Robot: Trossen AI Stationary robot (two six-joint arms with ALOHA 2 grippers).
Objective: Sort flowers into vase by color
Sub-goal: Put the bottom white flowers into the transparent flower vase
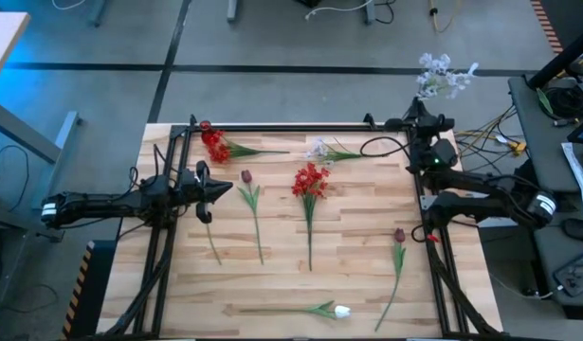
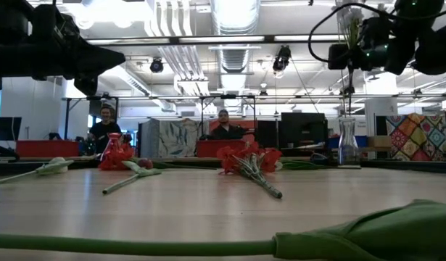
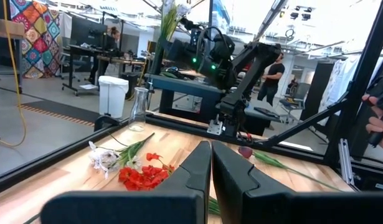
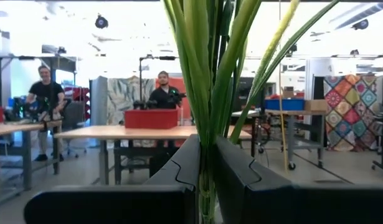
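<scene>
My right gripper [image 1: 420, 112] is raised at the table's far right corner, shut on a pale blue-white spray [image 1: 444, 74]. In the low view it hangs over a clear glass vase [image 2: 347, 142], also seen in the left wrist view [image 3: 139, 109]. My left gripper [image 1: 223, 192] hovers shut over the table's left side, touching nothing. Lying flat on the wood are two red clusters [image 1: 215, 145] [image 1: 310, 180], two maroon tulips [image 1: 245, 177] [image 1: 399, 235], a pale spray [image 1: 318, 149] and a white tulip [image 1: 341, 311]. My right gripper [image 4: 207, 155] pinches the spray's bundle of green stems [image 4: 208, 134] between its two fingers. The fingers are level, pointing toward the table's far side, and lie across the stems. The spray is upright and lifted, blossoms above the fingers, with a thin stem [image 2: 347, 98] hanging toward the vase.
A black frame rail [image 1: 291, 129] runs around the table's edges. Bare wood lies between the flowers in the middle and near parts of the table [image 1: 357, 246]. People sit and stand at desks in the room beyond the table's far side [image 2: 224, 125].
</scene>
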